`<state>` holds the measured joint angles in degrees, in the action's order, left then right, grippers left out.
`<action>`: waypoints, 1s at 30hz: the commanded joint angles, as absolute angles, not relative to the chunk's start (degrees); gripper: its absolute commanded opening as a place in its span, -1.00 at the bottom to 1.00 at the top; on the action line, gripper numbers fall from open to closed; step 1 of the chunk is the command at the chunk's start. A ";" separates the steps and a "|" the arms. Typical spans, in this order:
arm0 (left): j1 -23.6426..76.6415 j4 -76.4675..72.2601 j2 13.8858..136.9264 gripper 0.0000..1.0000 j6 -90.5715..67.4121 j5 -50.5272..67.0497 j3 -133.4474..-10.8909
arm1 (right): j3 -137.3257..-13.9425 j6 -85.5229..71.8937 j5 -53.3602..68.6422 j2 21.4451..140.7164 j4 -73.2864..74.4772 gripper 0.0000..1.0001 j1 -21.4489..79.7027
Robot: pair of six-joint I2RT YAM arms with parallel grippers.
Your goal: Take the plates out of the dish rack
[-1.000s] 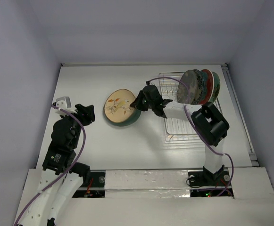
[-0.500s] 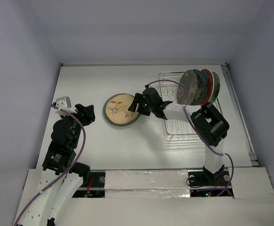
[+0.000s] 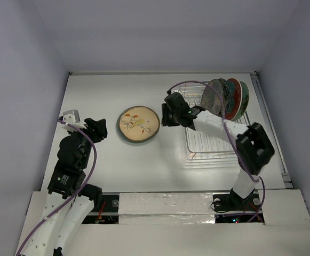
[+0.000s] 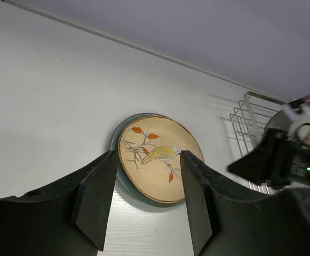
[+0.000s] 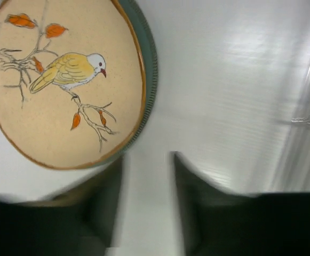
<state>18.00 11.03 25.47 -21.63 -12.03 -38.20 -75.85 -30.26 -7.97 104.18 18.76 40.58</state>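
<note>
While the bird-painted plate [image 3: 138,124] lay flat on a green plate on the white table [image 3: 101,90], the other plates [image 3: 227,98] stood on edge at the far end of the wire dish rack [image 3: 208,145]. The right gripper [image 3: 166,118], its jaws parted and empty, hung between the flat plate and the rack. The left gripper [image 3: 97,129], likewise parted and empty, stood left of that plate. Pale walls enclosed the table.

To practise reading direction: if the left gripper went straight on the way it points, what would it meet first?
Likely the bird plate, lying flat dead ahead of the left gripper, though depth is unclear.
</note>
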 commanded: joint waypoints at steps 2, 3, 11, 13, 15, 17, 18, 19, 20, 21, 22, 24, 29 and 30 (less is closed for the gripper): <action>18.28 9.23 24.79 -0.05 -21.62 -11.87 -37.71 | -76.29 -24.09 -20.72 88.97 24.25 -1.00 38.34; 18.28 9.23 24.70 -0.05 -21.62 -11.87 -37.71 | -76.29 -23.56 -23.00 84.68 26.35 -1.00 37.10; 18.28 9.14 23.99 -0.05 -21.62 -11.87 -37.71 | -76.11 -17.59 -28.66 74.88 30.76 -0.53 20.40; 18.28 9.23 24.08 -0.05 -21.62 -11.87 -37.71 | -77.07 -16.79 -26.55 76.19 31.81 -0.16 17.68; 18.28 9.14 24.17 -0.05 -21.62 -11.87 -37.71 | -78.13 -15.83 -26.46 77.16 31.82 -0.06 17.14; 18.28 9.31 24.26 -0.06 -21.62 -11.87 -37.71 | -78.83 -15.56 -25.32 78.83 32.25 -0.06 15.30; 18.28 9.23 24.17 -0.06 -21.62 -11.87 -37.71 | -78.66 -15.47 -24.79 79.19 31.12 -0.06 14.77; 18.28 9.32 24.34 -0.06 -21.53 -11.87 -37.71 | -78.58 -15.38 -24.44 79.54 31.03 -0.07 14.24; 18.28 9.23 24.43 -0.06 -21.62 -11.87 -37.71 | -78.75 -15.38 -24.43 80.06 31.03 -0.07 13.63; 18.28 9.32 24.43 -0.06 -21.62 -11.87 -37.71 | -78.75 -15.29 -24.35 81.37 30.68 -0.08 13.62; 18.28 9.32 24.35 -0.06 -21.62 -11.87 -37.71 | -78.75 -15.21 -24.26 82.08 30.59 -0.11 13.62; 18.28 9.23 24.43 -0.06 -21.62 -11.87 -37.71 | -78.84 -14.94 -23.12 84.45 30.06 -0.14 13.10; 18.28 9.23 24.35 -0.06 -21.53 -11.87 -37.79 | -81.73 -13.80 -23.73 89.55 29.27 -0.27 12.57; 18.28 9.32 24.35 -0.06 -21.53 -11.87 -37.79 | -82.61 -13.54 -24.08 90.52 29.88 -0.29 12.57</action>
